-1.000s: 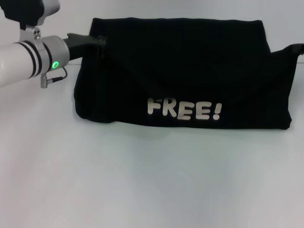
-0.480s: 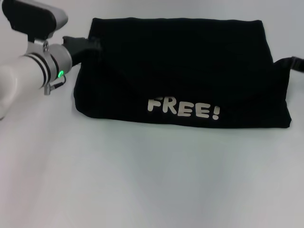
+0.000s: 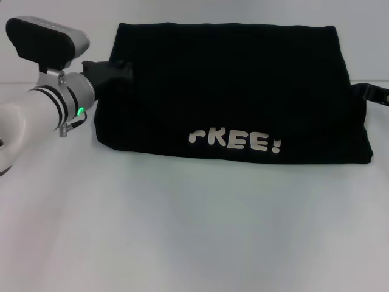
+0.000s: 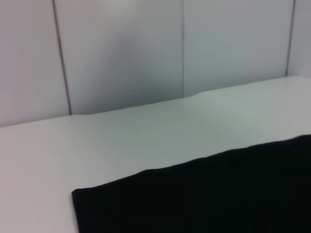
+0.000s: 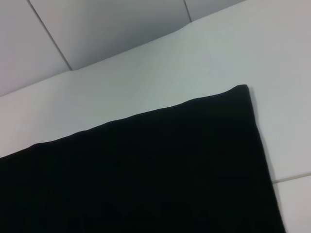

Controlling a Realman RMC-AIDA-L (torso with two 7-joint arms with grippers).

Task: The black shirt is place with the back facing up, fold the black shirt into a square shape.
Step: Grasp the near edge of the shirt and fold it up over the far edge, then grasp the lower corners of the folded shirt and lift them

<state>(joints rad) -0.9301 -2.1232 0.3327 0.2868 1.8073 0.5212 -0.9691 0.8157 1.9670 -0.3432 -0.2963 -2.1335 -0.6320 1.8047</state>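
One black shirt [image 3: 231,91], long axis left-right.

White left arm [image 3: 24,112], black-banded wrist, green light, black tool [image 3: 112,70]

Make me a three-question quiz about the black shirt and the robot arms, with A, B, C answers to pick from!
1. Where is the left gripper?
A. at the shirt's left edge
B. above the lettering
C. beyond the shirt's far edge

2. What colour is the lettering on the black shirt?
A. red
B. white
C. green

3. How does the shirt lie on the table?
A. spread out with both sleeves showing
B. rolled into a tube
C. folded into a wide band

Answers:
1 A: in the head view its black tip meets the cloth at the upper left side.
2 B: pale white letters stand out near the shirt's front edge.
3 C: it forms a wide, straight-edged shape with no sleeves spread out.

The right gripper only peeks in at the shirt's right side.
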